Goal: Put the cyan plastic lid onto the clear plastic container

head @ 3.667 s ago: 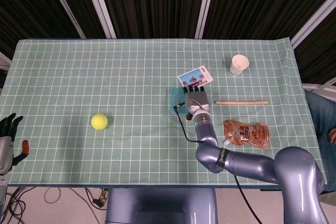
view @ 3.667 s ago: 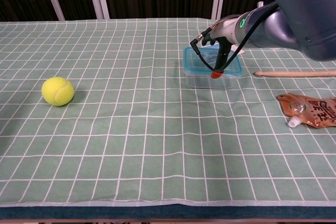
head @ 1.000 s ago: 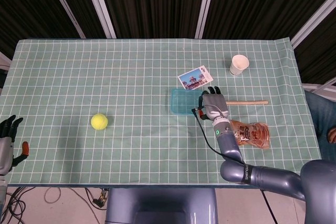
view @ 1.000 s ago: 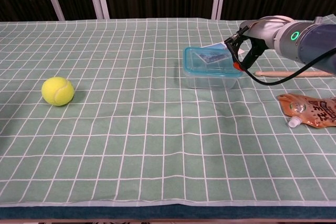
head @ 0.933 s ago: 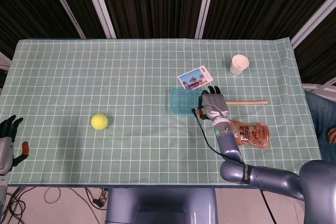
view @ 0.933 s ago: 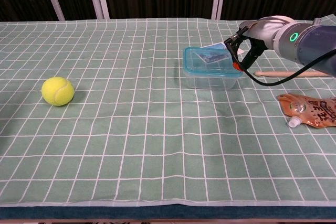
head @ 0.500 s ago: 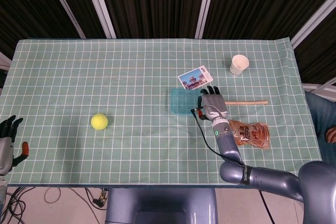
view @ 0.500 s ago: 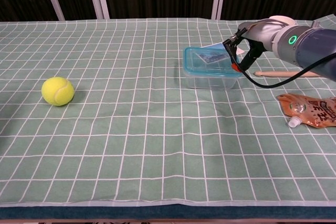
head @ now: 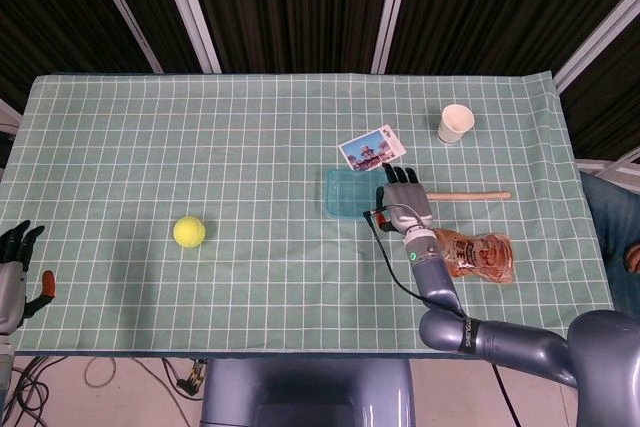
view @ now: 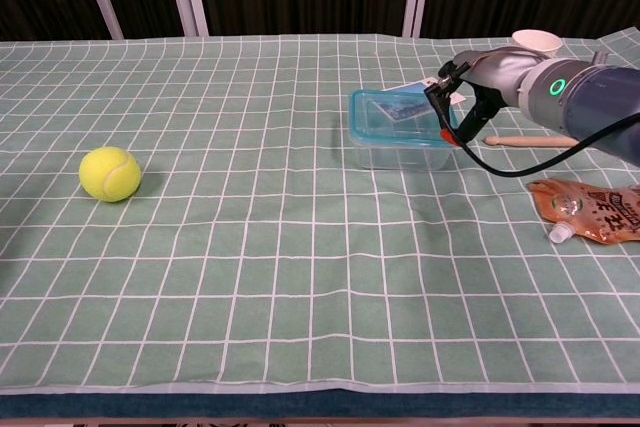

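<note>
Now right robot hand (head: 403, 197), fingers apart, empty, beside lidded container (head: 352, 193).

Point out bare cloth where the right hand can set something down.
Free: the wide stretch between the yellow tennis ball and the cyan-lidded clear container. Crowded: around the right hand, with the wooden stick and brown pouch.

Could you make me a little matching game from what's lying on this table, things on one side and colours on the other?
Things:
1. ball
2. paper cup
3. lid on the clear container
4. stick

Colours:
A. cyan
B. pale wood
C. yellow
D. white

Pairs: 1-C, 2-D, 3-A, 4-B
</note>
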{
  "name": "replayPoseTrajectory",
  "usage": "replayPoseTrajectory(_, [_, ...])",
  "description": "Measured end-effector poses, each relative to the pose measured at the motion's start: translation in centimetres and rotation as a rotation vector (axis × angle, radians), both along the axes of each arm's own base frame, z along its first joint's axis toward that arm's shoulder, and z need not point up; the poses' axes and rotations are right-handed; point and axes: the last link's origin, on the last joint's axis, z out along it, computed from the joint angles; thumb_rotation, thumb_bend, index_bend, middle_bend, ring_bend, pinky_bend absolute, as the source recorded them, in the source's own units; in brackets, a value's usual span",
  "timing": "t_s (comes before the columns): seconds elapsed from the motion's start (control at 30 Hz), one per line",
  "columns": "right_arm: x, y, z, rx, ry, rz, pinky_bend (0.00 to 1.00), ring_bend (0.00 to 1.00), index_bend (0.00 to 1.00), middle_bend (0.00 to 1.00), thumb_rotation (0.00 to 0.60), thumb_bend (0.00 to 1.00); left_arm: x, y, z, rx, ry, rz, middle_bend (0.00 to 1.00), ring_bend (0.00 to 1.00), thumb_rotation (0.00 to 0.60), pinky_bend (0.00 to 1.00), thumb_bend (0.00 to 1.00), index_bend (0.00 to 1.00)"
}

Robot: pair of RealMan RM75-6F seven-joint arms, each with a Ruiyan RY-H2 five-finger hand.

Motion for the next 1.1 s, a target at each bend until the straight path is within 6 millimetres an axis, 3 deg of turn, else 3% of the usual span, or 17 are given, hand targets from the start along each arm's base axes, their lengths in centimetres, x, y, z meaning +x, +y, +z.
replayPoseTrajectory(0.9, [-0.4,0.0,-1.9,0.034,0.003,-0.011,0.0,0.0,0.79,0.02,0.6,0.46,-0.1,0.1,0.1,0.001,0.0,0.012,0.0,0.0,0.6,0.0,0.55,0.11])
replayPoseTrajectory(1.1, [0.2,-0.4,-1.5,0.012,-0.012,-0.003,0.0,0.0,0.79,0.02,0.6,0.46,-0.1,0.0,0.1,-0.001,-0.003,0.015,0.0,0.0,0.6,0.0,0.55,0.12])
